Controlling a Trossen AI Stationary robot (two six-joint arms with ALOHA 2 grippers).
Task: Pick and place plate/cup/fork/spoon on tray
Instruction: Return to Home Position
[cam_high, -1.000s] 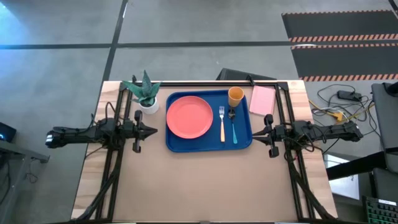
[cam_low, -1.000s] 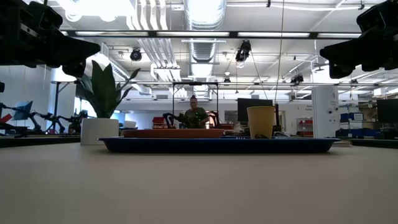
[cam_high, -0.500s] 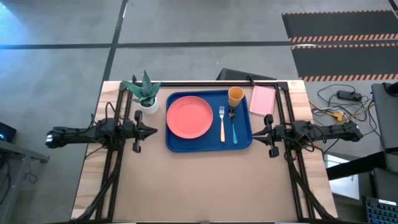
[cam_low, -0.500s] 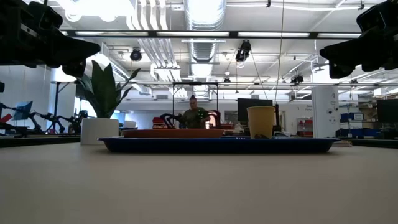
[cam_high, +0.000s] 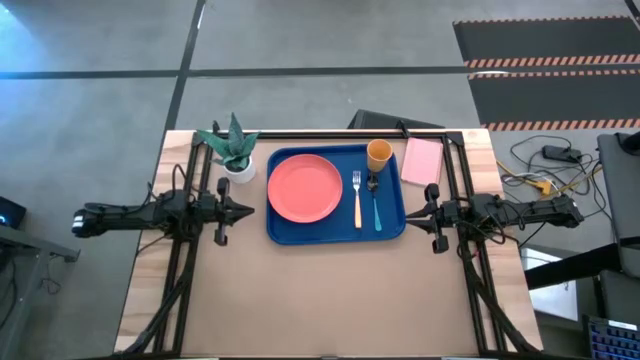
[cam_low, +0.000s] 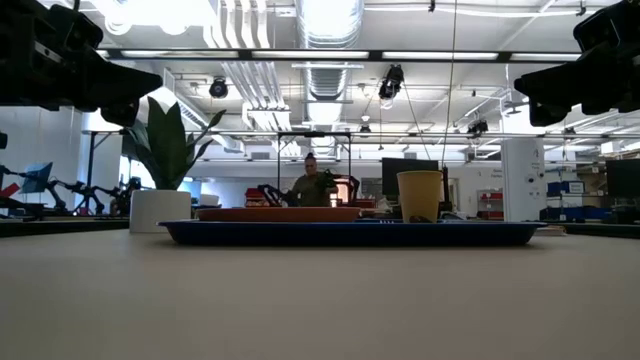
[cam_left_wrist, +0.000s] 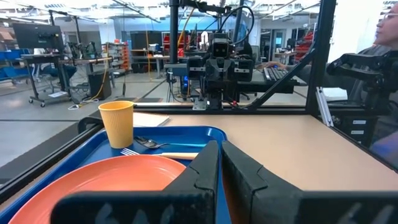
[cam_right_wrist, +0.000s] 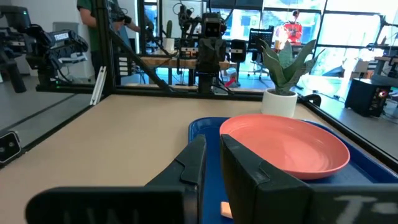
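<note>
Dark left gripper (cam_high: 243, 210) hangs above the table just off the blue tray's (cam_high: 280, 234) left edge, fingers pressed nearly together, empty. Right gripper (cam_high: 412, 212) mirrors it just off the tray's right edge, fingers also narrow with only a slit between, empty. Both point inward at the tray, facing each other across it

On the tray: coral-pink plate (cam_high: 304, 187) fills the left part, fork (cam_high: 357, 198) and spoon (cam_high: 375, 202) lie side by side right of it, orange cup (cam_high: 378, 154) stands upright in the far right corner, just beyond the spoon's bowl. Fork and spoon long axes run front to back, i.e. crosswise to both grippers' approach

Judgement: all four items look already placed, so nothing left to pick (arms read as parked). If anything needs touching up, the left arm is nearer the plate, the right arm nearer cup and cutlery

Off the tray: potted plant (cam_high: 233, 150) at the far left, pink pad (cam_high: 421, 160) just right of the tray, not in play
</note>
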